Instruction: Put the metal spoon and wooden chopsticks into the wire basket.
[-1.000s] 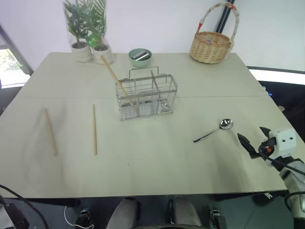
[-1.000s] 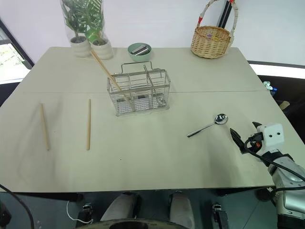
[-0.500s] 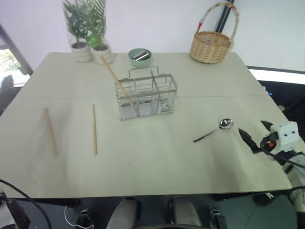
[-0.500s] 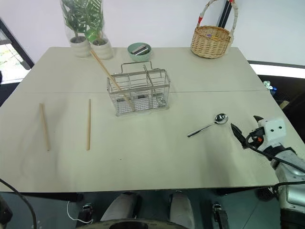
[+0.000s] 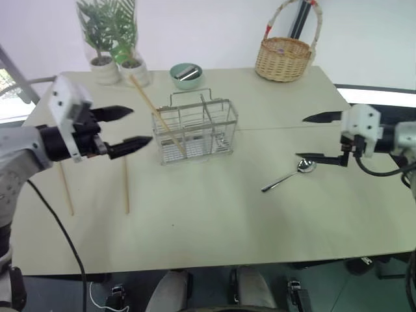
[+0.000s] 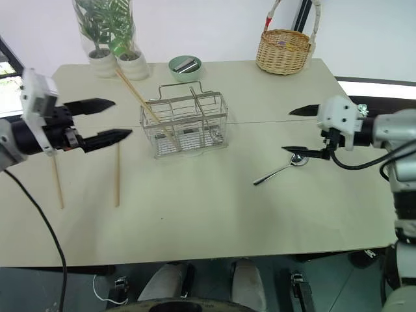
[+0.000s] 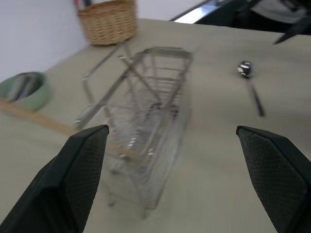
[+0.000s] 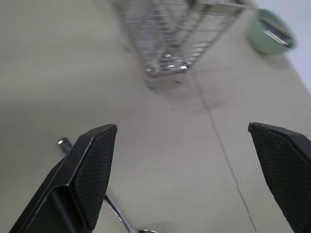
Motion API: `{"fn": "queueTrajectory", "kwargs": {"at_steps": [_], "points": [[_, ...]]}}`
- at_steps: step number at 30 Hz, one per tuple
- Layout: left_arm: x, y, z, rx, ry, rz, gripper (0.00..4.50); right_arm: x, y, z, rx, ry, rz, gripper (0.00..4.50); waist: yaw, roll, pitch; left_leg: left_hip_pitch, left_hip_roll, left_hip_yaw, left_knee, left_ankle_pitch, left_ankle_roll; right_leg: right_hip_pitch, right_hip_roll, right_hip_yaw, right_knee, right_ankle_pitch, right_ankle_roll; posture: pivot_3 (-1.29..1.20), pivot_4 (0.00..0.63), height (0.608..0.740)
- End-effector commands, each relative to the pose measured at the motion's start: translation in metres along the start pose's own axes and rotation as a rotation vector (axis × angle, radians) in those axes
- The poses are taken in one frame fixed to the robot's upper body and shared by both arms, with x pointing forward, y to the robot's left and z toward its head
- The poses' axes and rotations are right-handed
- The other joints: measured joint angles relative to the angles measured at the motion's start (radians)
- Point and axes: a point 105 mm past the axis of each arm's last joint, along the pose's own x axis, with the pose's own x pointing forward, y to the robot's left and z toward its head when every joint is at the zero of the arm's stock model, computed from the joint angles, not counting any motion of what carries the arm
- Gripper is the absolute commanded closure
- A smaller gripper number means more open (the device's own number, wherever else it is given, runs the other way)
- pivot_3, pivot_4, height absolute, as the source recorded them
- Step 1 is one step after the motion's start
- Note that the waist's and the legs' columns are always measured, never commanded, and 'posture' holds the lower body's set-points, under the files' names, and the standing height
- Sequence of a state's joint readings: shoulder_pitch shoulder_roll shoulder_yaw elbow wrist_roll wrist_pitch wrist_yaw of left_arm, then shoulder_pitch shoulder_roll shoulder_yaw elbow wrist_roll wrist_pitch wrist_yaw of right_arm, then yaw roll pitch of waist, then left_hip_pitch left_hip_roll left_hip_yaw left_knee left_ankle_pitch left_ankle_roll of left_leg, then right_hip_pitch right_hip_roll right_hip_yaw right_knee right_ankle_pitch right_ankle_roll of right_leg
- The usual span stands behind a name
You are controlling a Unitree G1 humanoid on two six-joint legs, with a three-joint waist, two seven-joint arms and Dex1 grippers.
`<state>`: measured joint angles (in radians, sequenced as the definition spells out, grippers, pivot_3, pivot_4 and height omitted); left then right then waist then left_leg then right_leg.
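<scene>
Spoon (image 5: 290, 175), chopsticks (image 5: 126, 186) flat beside basket (image 5: 195, 132)

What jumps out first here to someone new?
Two open black pincers face each other over the beige table: the left pincer above two loose light-brown wooden chopsticks, the right pincer over the small shiny metal spoon. Between them stands the silver wire-grid basket, one chopstick already leaning in it.

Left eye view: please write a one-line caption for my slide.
Both grippers, left gripper and right gripper, hover open over the table; the metal spoon lies outside the wire basket.
</scene>
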<state>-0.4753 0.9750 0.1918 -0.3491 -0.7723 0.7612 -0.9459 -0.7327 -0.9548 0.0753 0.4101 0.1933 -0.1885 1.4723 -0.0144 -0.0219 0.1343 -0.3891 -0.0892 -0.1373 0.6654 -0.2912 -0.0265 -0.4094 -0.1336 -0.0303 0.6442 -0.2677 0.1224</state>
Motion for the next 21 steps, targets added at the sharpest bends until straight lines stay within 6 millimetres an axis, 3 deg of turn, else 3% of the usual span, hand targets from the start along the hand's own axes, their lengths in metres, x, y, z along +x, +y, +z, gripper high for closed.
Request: {"fn": "queueTrajectory", "kwargs": {"at_steps": [1, 6, 12, 21], "points": [[0.012, -0.015, 0.003, 0.038, 0.034, -0.139, 0.06, 0.012, 0.009, -0.015, -0.082, 0.1, 0.202, 0.0, -0.001, 0.0, 0.0, 0.0, 0.0, 0.0, 0.0, 0.0, 0.0, 0.0, 0.0, 0.0, 0.0, 0.001, 0.001, 0.0, 0.15, 0.65], [0.026, -0.024, 0.004, 0.063, 0.052, -0.236, 0.06, 0.031, 0.006, -0.036, -0.129, 0.252, 0.367, 0.0, -0.003, 0.0, 0.003, 0.0, -0.002, 0.0, -0.001, 0.0, 0.0, -0.001, 0.0, 0.0, 0.001, 0.001, 0.001, 0.0, 0.15, 0.65], [0.026, -0.032, 0.007, 0.053, 0.059, -0.263, 0.06, 0.042, 0.009, -0.049, -0.142, 0.336, 0.463, 0.0, -0.005, 0.0, 0.004, 0.0, -0.002, -0.001, -0.001, 0.001, -0.001, -0.001, 0.002, 0.0, 0.002, 0.001, 0.001, 0.0, 0.15, 0.65], [0.017, -0.042, 0.008, 0.043, 0.084, -0.26, 0.06, 0.043, 0.013, -0.074, -0.278, 0.53, 0.518, 0.0, -0.005, 0.0, 0.004, 0.001, -0.002, -0.002, -0.001, 0.004, -0.007, -0.001, 0.002, 0.001, 0.003, 0.001, 0.001, 0.0, 0.15, 0.65]]}}
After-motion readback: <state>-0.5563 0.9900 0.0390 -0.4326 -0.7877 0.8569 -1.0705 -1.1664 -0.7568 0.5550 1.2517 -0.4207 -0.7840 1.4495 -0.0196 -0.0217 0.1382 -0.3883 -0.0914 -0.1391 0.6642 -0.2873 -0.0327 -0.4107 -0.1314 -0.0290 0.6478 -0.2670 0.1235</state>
